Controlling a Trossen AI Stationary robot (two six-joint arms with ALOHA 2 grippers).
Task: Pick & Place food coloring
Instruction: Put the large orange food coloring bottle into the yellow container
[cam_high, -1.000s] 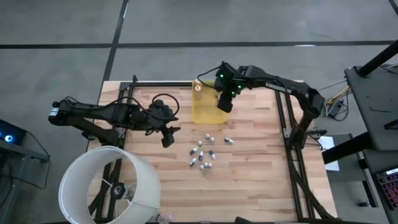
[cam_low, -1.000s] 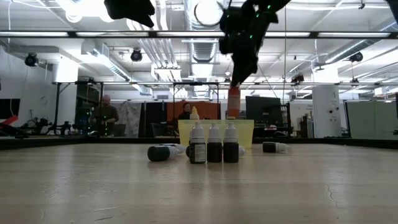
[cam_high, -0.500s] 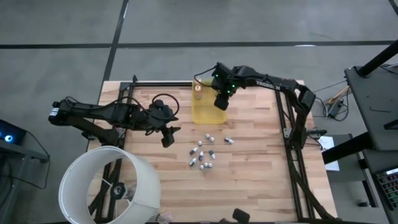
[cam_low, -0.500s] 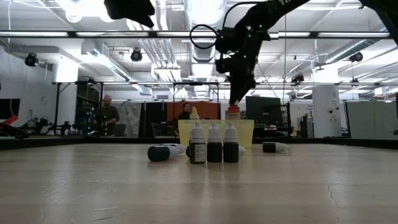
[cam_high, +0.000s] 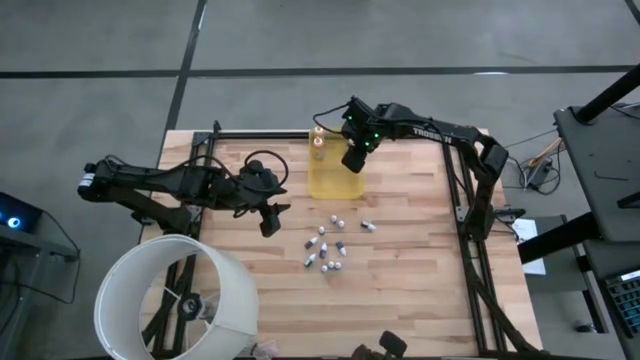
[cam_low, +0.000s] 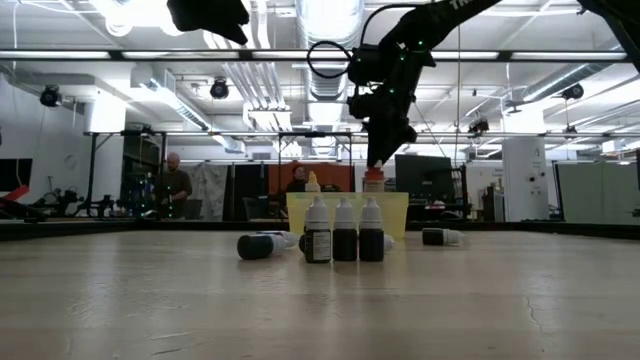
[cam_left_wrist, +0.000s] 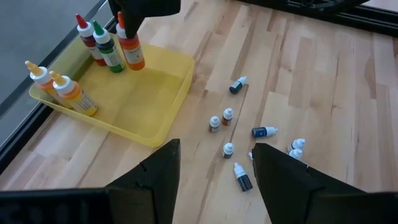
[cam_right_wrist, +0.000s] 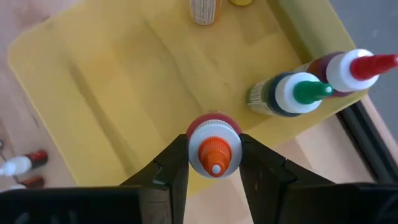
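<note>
A yellow tray (cam_high: 328, 182) sits at the table's far middle. In it stand a green-capped bottle (cam_right_wrist: 291, 94), a red-capped one (cam_right_wrist: 348, 68) and two yellowish ones (cam_left_wrist: 59, 87). My right gripper (cam_right_wrist: 214, 152) is over the tray's far right corner, shut on an orange food coloring bottle (cam_left_wrist: 131, 51). Several tiny food coloring bottles (cam_high: 326, 248) are scattered on the wood nearer the middle, three of them upright in a row (cam_low: 345, 235). My left gripper (cam_high: 268, 222) hangs open above the table's left half, with nothing between its fingers. My right gripper pinches the orange bottle's top, around its cap (cam_right_wrist: 214, 127), between its two fingers (cam_right_wrist: 177, 163). The fingers come from above, pointing steeply down. The bottle hangs upright below them inside the tray, beside the green-capped one. Whether its base rests on the tray floor I cannot tell.
A big white round shade (cam_high: 180, 300) stands at the near left corner. Dark frame rails (cam_high: 465, 215) run along the table's sides. People (cam_low: 172, 185) are in the room far behind. Bare wood lies to the right of the small bottles.
My right gripper has gone down and a little toward the table's far left, rolling slightly, carrying the orange bottle lower into the tray beside the green-capped and red-capped bottles. The bottle stays upright.
</note>
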